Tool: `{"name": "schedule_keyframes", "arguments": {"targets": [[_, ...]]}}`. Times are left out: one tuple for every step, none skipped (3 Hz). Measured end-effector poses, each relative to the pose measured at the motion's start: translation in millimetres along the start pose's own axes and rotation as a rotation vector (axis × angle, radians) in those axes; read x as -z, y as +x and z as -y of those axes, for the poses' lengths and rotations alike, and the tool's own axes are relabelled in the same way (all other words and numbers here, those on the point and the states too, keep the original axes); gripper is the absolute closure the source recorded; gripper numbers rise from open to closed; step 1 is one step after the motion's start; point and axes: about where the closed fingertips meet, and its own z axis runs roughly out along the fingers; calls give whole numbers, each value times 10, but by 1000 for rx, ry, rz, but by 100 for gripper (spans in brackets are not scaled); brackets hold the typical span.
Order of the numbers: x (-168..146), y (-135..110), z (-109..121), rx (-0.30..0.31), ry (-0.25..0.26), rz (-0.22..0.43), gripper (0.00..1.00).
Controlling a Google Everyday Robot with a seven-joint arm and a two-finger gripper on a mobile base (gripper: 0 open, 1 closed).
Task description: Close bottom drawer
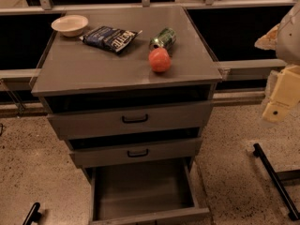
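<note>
The bottom drawer of the grey cabinet is pulled far out toward me, showing its plain grey, empty interior. Its flat front lies at the lower edge of the view, and its handle is hidden. The middle drawer and the top drawer each have a black bar handle and stand slightly out. My cream-coloured arm and gripper hang at the right edge. They are higher than the cabinet top, well to the right of the cabinet, and touch nothing.
On the cabinet top are a white bowl, a blue snack bag, a green can on its side and an orange-red fruit. A black bar lies on the speckled floor at right, and a black piece at lower left. A railing runs behind.
</note>
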Motion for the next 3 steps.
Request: {"name": "schedule_keyframes", "arguments": {"targets": [[0,0,0,0,0,0,0],[-128,-25,-16,22,-36,25,0],[-527,-95,-231,-2,-110,121,0]]}}
